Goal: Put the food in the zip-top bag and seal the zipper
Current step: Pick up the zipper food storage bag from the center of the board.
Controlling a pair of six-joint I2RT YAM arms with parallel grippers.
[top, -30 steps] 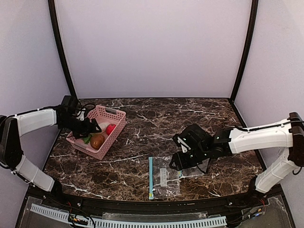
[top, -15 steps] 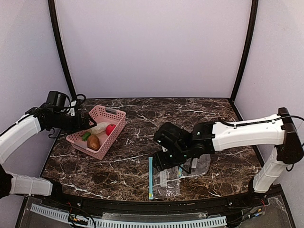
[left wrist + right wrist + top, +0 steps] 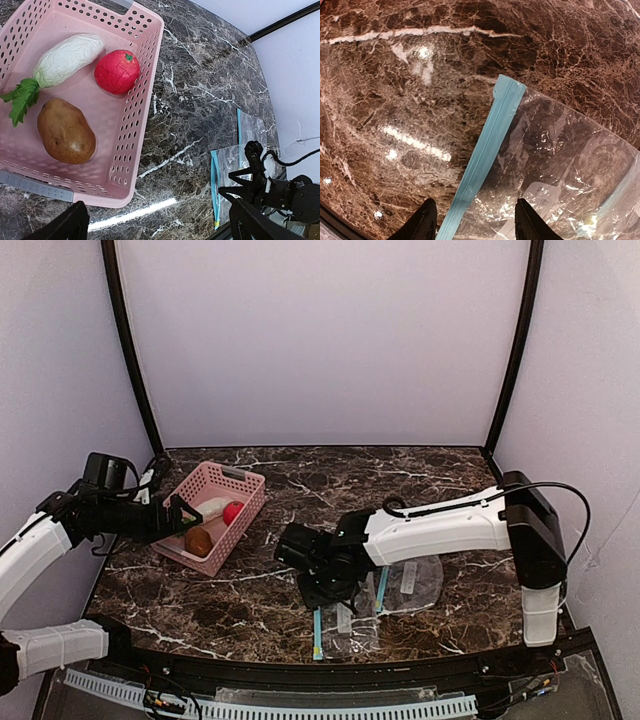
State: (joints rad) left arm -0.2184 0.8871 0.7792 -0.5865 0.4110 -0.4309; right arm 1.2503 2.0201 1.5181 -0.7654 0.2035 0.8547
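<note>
- Dark veined marble forms the table [image 3: 230, 590], boxed in by plain lilac walls.
- All the food sits in the pink basket [image 3: 240, 476], left of centre in the top view. It holds a brown round piece [image 3: 66, 131], a red ball [image 3: 117, 71] and a whitish oblong piece [image 3: 69, 59] with a green sprig [image 3: 21, 99]. None is in the bag yet.
- At the basket's edge the left tool [image 3: 157, 207] looks down into it, fingers spread wide and empty, likely lining up a first pick.
- Lower centre in the top view, the zip-top bag [image 3: 560, 165] lies flat, its teal zipper strip [image 3: 487, 145] on the side nearer the basket.
- Low over that strip hovers the right tool [image 3: 474, 210], fingers parted and clamping nothing. It is probably there to lift or pin the mouth so food can go in.
</note>
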